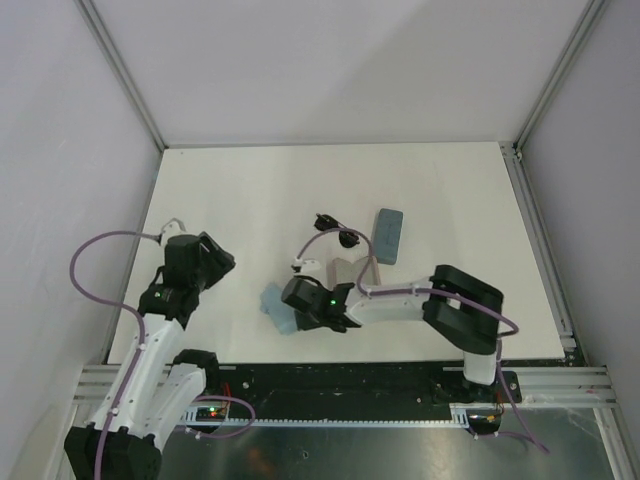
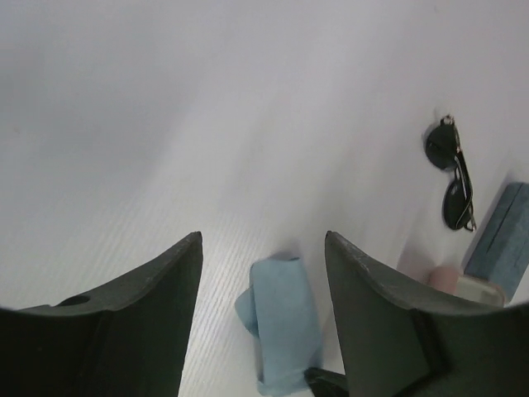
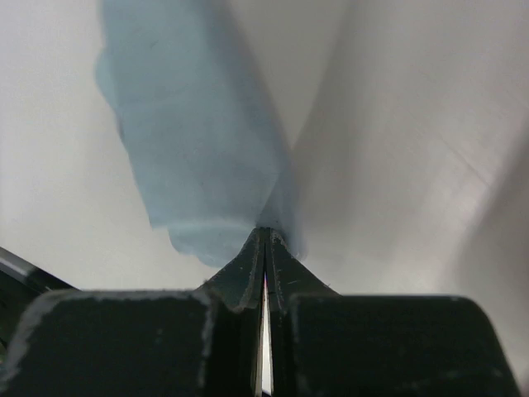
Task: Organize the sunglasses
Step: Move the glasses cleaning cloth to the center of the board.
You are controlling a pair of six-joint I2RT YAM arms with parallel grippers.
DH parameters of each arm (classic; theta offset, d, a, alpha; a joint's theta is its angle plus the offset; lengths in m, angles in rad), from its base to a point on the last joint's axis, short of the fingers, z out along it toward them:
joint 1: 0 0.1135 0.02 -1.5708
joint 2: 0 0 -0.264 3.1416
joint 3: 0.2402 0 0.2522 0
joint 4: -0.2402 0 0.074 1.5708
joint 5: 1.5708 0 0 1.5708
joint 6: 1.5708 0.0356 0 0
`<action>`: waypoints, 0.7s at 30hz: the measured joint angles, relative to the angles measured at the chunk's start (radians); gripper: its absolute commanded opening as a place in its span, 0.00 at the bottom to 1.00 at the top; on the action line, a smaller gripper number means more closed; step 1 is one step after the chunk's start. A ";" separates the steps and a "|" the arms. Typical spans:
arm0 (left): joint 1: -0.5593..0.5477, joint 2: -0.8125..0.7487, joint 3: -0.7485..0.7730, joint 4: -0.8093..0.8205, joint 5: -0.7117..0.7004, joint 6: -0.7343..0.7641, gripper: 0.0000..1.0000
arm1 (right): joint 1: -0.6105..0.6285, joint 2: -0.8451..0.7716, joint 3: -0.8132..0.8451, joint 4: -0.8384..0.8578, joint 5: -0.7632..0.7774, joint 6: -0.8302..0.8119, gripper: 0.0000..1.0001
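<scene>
The black wire-framed sunglasses (image 1: 335, 230) (image 2: 453, 174) lie on the white table beyond the centre, with no gripper touching them. My right gripper (image 3: 266, 236) (image 1: 288, 312) is shut, pinching an edge of a light-blue cloth (image 3: 198, 141) (image 1: 274, 302) (image 2: 281, 322) near the table's front middle. Over the left part of the table my left gripper (image 2: 263, 248) (image 1: 220, 262) hangs open, nothing between its fingers, pointing toward the cloth.
A blue-grey case (image 1: 388, 235) (image 2: 500, 240) lies just right of the sunglasses. A pink case (image 1: 346, 270) (image 2: 450, 279) sits between it and the right arm's wrist. White walls and metal posts enclose the table.
</scene>
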 measured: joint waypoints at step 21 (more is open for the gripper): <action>-0.349 0.238 -0.091 0.217 0.067 -0.062 0.63 | -0.158 -0.282 -0.235 -0.147 0.011 -0.081 0.26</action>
